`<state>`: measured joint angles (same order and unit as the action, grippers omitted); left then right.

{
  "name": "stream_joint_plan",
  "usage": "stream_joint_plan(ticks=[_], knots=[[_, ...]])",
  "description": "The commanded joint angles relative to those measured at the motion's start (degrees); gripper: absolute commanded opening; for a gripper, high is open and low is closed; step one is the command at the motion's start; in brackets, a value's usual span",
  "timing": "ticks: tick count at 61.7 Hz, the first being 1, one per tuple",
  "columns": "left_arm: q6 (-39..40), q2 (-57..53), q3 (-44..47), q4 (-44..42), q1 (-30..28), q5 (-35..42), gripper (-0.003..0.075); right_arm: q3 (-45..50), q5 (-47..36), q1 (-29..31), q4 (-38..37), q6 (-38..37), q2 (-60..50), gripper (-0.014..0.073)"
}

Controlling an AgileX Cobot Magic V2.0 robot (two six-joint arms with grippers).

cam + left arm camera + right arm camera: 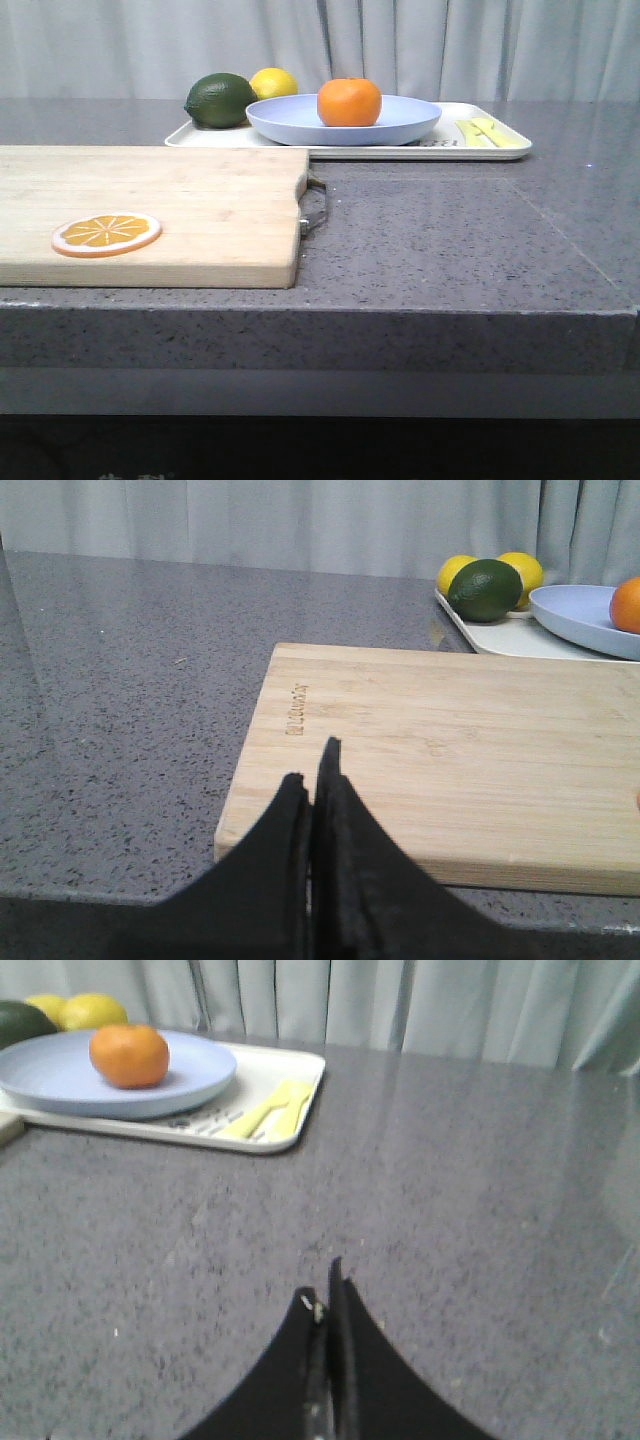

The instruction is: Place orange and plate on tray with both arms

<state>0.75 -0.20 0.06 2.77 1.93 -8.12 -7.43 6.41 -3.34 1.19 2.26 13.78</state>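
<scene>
Already the left pincer (312, 780) sits pressed together and empty above the cutting board (150, 210). At twelve o'clock the orange (349, 101) rests on the plate (343, 120), itself on the tray (480, 150). The right pincer (328, 1305), likewise pinched together, holds nothing; both arms best stay clear, well back.

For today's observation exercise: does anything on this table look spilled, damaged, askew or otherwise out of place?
Nothing stands out. The orange sits upright in the plate, the plate rests flat on the tray, and the orange slice lies flat on the cutting board. No spills or damage show.
</scene>
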Motion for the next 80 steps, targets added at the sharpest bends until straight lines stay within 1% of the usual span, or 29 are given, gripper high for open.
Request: stream_joint_plan(ticks=[1, 13, 17, 31, 80], knots=[[0.32, -1.21, 0.29, 0.22, -0.17, 4.9, -0.0017, 2.23, -4.55, 0.18, -0.45, 0.57, -1.69, -0.0112], [0.32, -1.21, 0.29, 0.22, -0.17, 4.9, -0.0017, 8.71, -4.07, 0.18, -0.14, 0.57, -8.16, -0.0112], [0.32, -1.21, 0.29, 0.22, -0.17, 4.9, -0.0017, 8.73, -2.58, 0.18, -0.14, 0.57, -9.86, -0.0112], [0.32, -1.21, 0.29, 0.22, -0.17, 4.9, -0.0017, 8.73, -2.38, 0.18, -0.14, 0.57, -15.75, -0.0112], [0.32, -1.21, 0.29, 0.22, -0.17, 4.79, -0.0017, 8.73, -2.83, 0.24, -0.14, 0.57, -15.54, -0.0112]])
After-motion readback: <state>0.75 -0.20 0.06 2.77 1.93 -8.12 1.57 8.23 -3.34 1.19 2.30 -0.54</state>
